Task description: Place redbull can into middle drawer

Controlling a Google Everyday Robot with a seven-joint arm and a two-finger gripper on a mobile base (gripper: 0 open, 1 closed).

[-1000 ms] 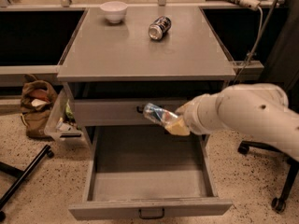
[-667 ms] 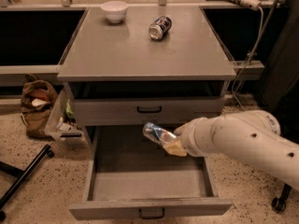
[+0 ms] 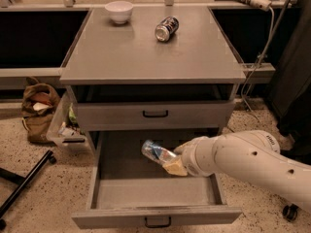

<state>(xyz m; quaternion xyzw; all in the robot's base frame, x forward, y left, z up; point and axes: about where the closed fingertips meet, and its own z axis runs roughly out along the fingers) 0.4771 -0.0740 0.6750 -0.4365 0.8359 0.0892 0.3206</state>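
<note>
The redbull can (image 3: 154,152), silver and blue, is held tilted in my gripper (image 3: 171,163), which is shut on it. The can hangs inside the open middle drawer (image 3: 155,216), above its grey floor, near the middle and slightly toward the back. My white arm (image 3: 248,161) reaches in from the right. The drawer is pulled far out, its front with a small dark handle at the bottom of the view.
A shallower closed drawer front (image 3: 155,114) with a black handle sits above. On the cabinet top lie a dark can (image 3: 166,28) on its side and a white bowl (image 3: 119,10). A bag (image 3: 38,108) and a black stand leg (image 3: 24,181) are on the floor at left.
My gripper has moved down and left with the can, from in front of the upper drawer into the open middle drawer.
</note>
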